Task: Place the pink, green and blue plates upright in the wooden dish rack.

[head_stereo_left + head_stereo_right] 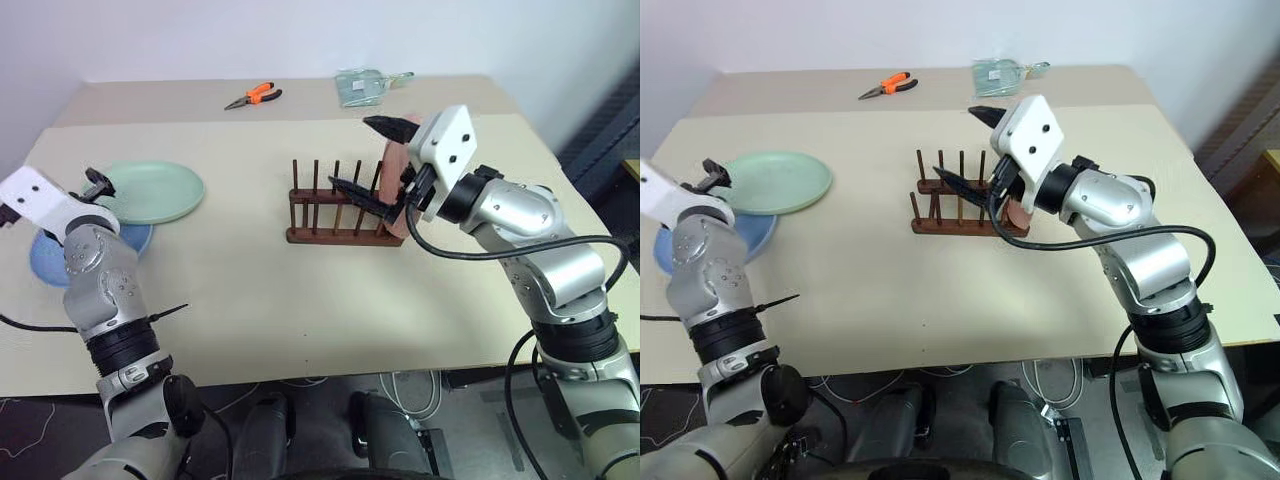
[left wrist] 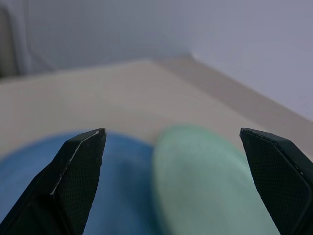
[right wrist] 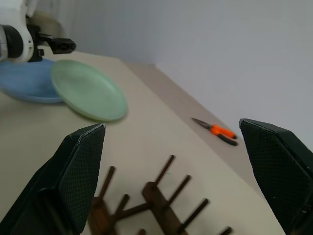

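While both pincers (image 1: 372,160) (image 2: 171,161) gape empty, the pink plate (image 1: 392,195) stands upright in the rack (image 1: 335,215).

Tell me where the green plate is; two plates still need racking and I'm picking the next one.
In the head views, the green plate lies flat on the table's left side, overlapping the blue plate, left of the wooden dish rack.

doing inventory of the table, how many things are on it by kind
plates: 3, the pink plate in the wooden dish rack, the green plate and the blue plate lying flat
racks: 1
pliers: 1, the orange pliers
clear packet at the far edge: 1
total: 6
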Controlling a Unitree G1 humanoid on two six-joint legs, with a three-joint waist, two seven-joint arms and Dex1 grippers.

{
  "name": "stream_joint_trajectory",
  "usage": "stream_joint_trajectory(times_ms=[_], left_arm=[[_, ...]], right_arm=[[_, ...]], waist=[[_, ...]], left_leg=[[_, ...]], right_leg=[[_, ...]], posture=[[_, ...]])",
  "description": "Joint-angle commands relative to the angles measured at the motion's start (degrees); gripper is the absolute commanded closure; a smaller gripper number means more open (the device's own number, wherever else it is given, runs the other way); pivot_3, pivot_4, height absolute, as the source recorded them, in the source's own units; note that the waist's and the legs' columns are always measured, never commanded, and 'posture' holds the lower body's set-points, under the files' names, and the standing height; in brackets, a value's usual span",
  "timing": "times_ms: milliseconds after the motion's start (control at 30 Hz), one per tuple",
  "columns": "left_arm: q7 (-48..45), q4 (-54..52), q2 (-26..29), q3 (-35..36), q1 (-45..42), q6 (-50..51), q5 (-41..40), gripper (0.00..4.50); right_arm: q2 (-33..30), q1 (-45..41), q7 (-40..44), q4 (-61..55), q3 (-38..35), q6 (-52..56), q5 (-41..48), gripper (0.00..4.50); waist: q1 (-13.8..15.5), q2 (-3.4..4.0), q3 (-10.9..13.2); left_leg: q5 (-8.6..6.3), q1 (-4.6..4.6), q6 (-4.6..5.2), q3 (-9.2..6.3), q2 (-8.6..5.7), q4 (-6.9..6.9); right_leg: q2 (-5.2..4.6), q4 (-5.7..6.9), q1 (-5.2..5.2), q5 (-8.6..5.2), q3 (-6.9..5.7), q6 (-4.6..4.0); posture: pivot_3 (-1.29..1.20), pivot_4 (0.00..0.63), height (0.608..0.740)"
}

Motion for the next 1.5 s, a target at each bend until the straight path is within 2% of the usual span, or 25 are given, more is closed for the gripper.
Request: stream_joint_trajectory(times_ms=[33, 200, 233, 300, 367, 467, 500, 700, 800, 900, 1000, 1100, 1200, 1300, 1500], left_arm=[[2.1, -1.3, -0.2, 3.8, -2.1, 2.9, -6.2, 0.00], [1.0, 2.0, 0.0, 6.4, -3.4, 11.4, -15.8, 0.00], [1.7, 2.8, -0.1, 7.6, -4.0, 11.7, -17.6, 0.25], [2.9, 3.8, -0.1, 9.4, -4.7, 11.7, -20.2, 0.86], [3.6, 4.2, 0.1, 10.4, -5.2, 11.2, -22.0, 1.80], [1.0, 2.8, 0.2, 10.0, -5.8, 9.5, -24.9, 3.47], [-0.6, 1.6, 0.1, 9.0, -5.8, 9.2, -25.7, 3.90], [-12.9, -8.5, 0.7, -2.1, -2.8, 7.5, -25.0, 3.90], [-18.8, -14.8, 1.6, -10.5, -1.8, 9.2, -24.7, 3.90], [-21.5, -17.4, 2.1, -14.5, -1.4, 9.9, -25.1, 3.90], [-22.3, -19.9, 0.9, -17.8, -3.3, 11.5, -28.0, 3.90], [-21.6, -20.5, -0.1, -18.6, -4.9, 12.4, -30.2, 3.90], [-20.8, -20.5, -0.8, -18.3, -5.5, 12.7, -32.1, 3.99], [-19.7, -20.2, -1.0, -17.3, -5.4, 12.8, -33.7, 3.99], [-19.3, -19.5, -0.4, -16.8, -5.4, 12.2, -34.8, 3.99]], right_arm=[[0.7, 0.4, 1.3, -2.1, -1.0, -1.2, -0.9, 0.03], [2.0, 1.1, 1.8, -2.7, -1.2, -1.0, -1.9, 0.03], [2.2, 1.2, 1.8, -2.9, -1.3, -0.9, -2.1, 0.01], [2.5, 1.6, 1.8, -3.2, -1.4, -0.9, -2.6, 0.00], [2.7, 1.8, 1.7, -3.3, -1.7, -0.9, -3.1, 0.00], [3.0, 2.0, 1.6, -3.5, -2.4, -0.4, -2.9, 0.00], [3.0, 2.1, 1.6, -3.5, -2.6, -0.3, -3.0, 0.00], [2.9, 1.4, 1.9, -3.2, -2.0, -1.2, -4.6, 0.00], [2.6, -0.2, 2.5, -2.9, 1.6, -4.6, -9.9, 0.00], [2.7, -1.3, 3.0, -1.9, 4.2, -7.5, -14.8, 0.00], [2.3, -5.9, 2.1, 4.0, 11.7, -15.9, -27.8, 0.00], [3.2, -8.7, 0.9, 10.3, 15.2, -20.8, -35.5, 0.00], [4.1, -9.2, 0.8, 13.3, 15.7, -23.7, -38.5, 0.88], [4.8, -8.1, 1.4, 13.0, 14.7, -24.8, -39.0, 2.36], [5.1, -6.6, 2.4, 11.7, 13.5, -24.9, -39.7, 2.36]], waist=[[0.0, -0.08, 0.0], [-0.1, -0.10, 0.0], [-0.1, -0.10, 0.0], [-0.1, -0.12, 0.0], [-0.2, -0.12, 0.0], [-0.1, -0.12, 0.0], [-0.1, -0.12, 0.0], [0.0, -0.19, 0.0], [-0.1, -0.18, 0.0], [-0.2, -0.18, 0.0], [-0.8, -0.16, 0.0], [-1.3, -0.17, 0.0], [-1.3, -0.16, 0.0], [-1.3, -0.17, 0.0], [-1.3, -0.17, 0.0]], left_leg=[[0.00, -0.02, 0.00, -0.03, -0.01, 0.00], [0.00, -0.01, -0.02, -0.08, -0.02, -0.01], [0.00, 0.00, -0.02, -0.08, -0.01, -0.01], [0.00, -0.01, -0.02, -0.09, -0.02, -0.01], [0.00, -0.01, -0.02, -0.09, -0.02, -0.02], [0.00, 0.00, -0.03, -0.09, -0.02, -0.02], [0.01, 0.00, -0.03, -0.09, -0.02, -0.02], [0.01, -0.04, -0.04, -0.07, -0.07, -0.02], [0.01, -0.04, -0.04, -0.07, -0.08, -0.02], [0.01, -0.02, -0.04, -0.07, -0.08, -0.02], [0.01, 0.01, -0.04, -0.05, -0.06, -0.02], [0.04, 0.02, -0.08, -0.06, -0.05, -0.01], [0.05, 0.01, -0.08, -0.05, -0.06, -0.03], [0.05, 0.00, -0.08, -0.08, -0.07, -0.04], [0.05, 0.01, -0.08, -0.10, -0.08, -0.01]], right_leg=[[-0.01, -0.01, 0.00, 0.00, -0.03, 0.00], [0.00, 0.02, 0.00, 0.00, -0.06, -0.01], [0.01, 0.02, 0.00, 0.00, -0.06, -0.02], [0.02, 0.01, 0.00, 0.00, -0.07, -0.02], [0.02, 0.01, -0.01, 0.00, -0.07, -0.02], [0.03, 0.02, -0.01, 0.00, -0.07, -0.02], [0.02, 0.02, 0.00, 0.00, -0.07, -0.02], [-0.02, -0.02, 0.00, -0.01, -0.06, -0.05], [-0.02, -0.02, 0.00, -0.02, -0.06, -0.08], [-0.01, -0.02, 0.00, -0.10, -0.06, -0.23], [0.02, 0.00, -0.01, -0.10, -0.04, -0.24], [0.07, 0.03, -0.01, -0.10, -0.04, -0.24], [0.06, 0.02, 0.00, 0.00, -0.04, -0.06], [0.06, 0.03, 0.00, 0.01, -0.04, -0.04], [0.06, 0.05, 0.00, 0.00, -0.04, -0.05]], posture=[[0.00, 0.150, 0.738], [0.00, 0.150, 0.738], [0.00, 0.150, 0.738], [0.00, 0.150, 0.738], [0.00, 0.150, 0.738], [0.00, 0.150, 0.738], [0.00, 0.150, 0.738], [0.00, 0.150, 0.738], [0.00, 0.150, 0.738], [0.00, 0.150, 0.738], [0.00, 0.150, 0.738], [0.00, 0.150, 0.738], [0.00, 0.150, 0.738], [0.00, 0.150, 0.738], [0.00, 0.150, 0.738]])
